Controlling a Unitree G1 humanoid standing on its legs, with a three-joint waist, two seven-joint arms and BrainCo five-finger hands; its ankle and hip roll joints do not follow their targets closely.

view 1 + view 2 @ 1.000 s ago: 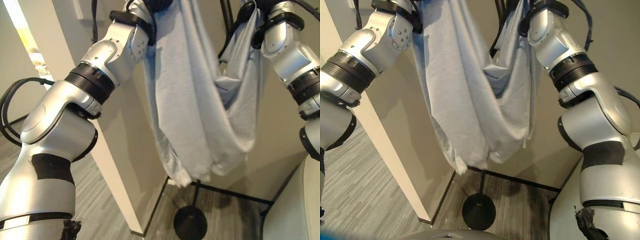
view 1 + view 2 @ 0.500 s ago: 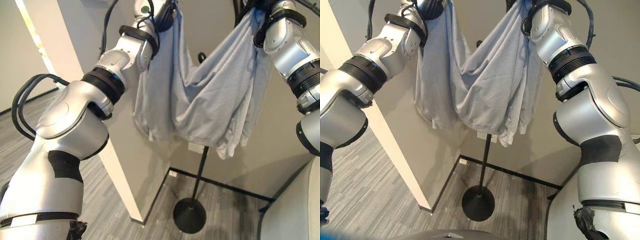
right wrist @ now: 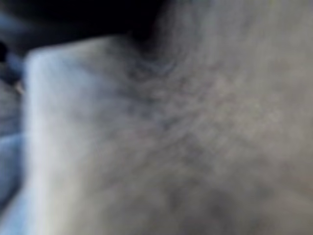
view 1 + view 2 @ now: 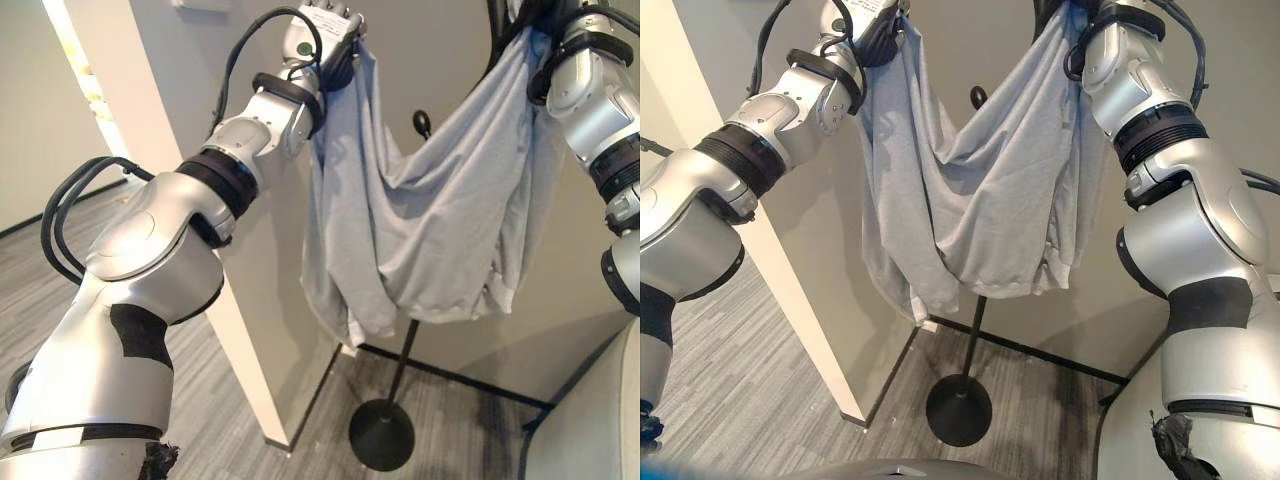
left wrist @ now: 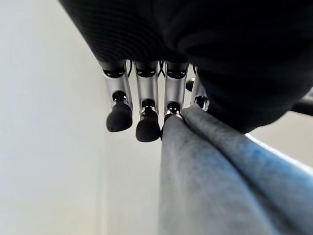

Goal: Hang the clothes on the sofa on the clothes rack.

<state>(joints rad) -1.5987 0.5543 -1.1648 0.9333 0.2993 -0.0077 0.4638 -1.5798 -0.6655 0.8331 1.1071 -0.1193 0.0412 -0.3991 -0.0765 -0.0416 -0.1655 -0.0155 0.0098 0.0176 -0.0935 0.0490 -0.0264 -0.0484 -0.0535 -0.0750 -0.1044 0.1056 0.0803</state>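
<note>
Clothes: one pale grey-blue garment (image 4: 430,230) hangs in the air as a sagging sling between the two raised arms, in front of the clothes rack (image 4: 380,435).

Left hand (image 4: 335,35): raised at the upper left of the garment. In the left wrist view the dark-tipped fingers (image 5: 146,128) curl downward, and one upper edge of the cloth is pinched between them and the dark ribbed cover.

Right hand: at the upper right end of the garment, near the top of the black rack pole. It holds that end up, though the right wrist view shows only blurred cloth.

Garment position: the lowest fold hangs above the round black rack base, well clear of the grey plank floor (image 4: 750,380). A black knob (image 4: 422,123) of the rack shows above the sagging middle. A white wall corner (image 4: 245,330) stands just left of the cloth.
</note>
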